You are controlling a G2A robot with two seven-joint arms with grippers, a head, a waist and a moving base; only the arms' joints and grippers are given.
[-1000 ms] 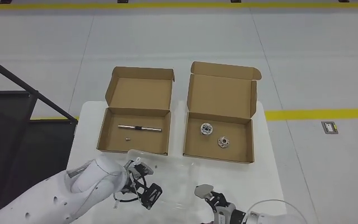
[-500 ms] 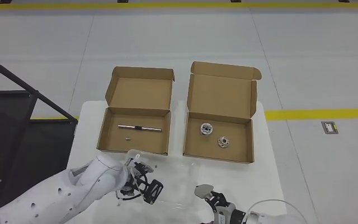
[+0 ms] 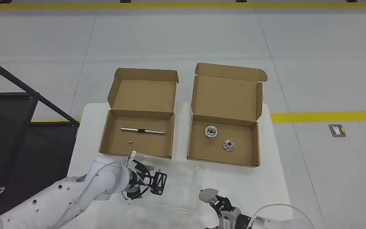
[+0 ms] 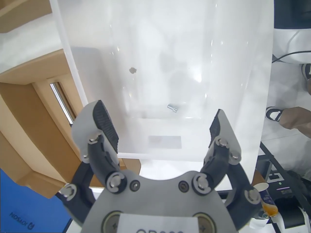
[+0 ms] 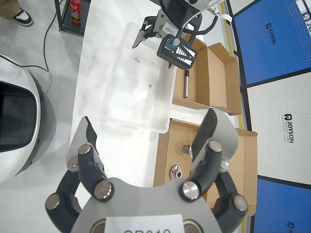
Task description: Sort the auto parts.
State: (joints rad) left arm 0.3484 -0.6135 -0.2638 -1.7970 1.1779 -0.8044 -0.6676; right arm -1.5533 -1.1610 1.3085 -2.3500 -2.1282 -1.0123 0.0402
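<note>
Lying in clear bin (image 4: 218, 49): one bolt (image 4: 172, 108), one nut (image 4: 132, 70).

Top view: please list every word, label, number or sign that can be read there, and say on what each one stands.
No text in the top view can be read.
On the small grey rectangular plate on the floor: dark marks, too small to read.
On the open brown cardboard box on the left and the open brown cardboard box on the right: no print visible.
On the yellow painted floor stripe: plain colour, no characters.
</note>
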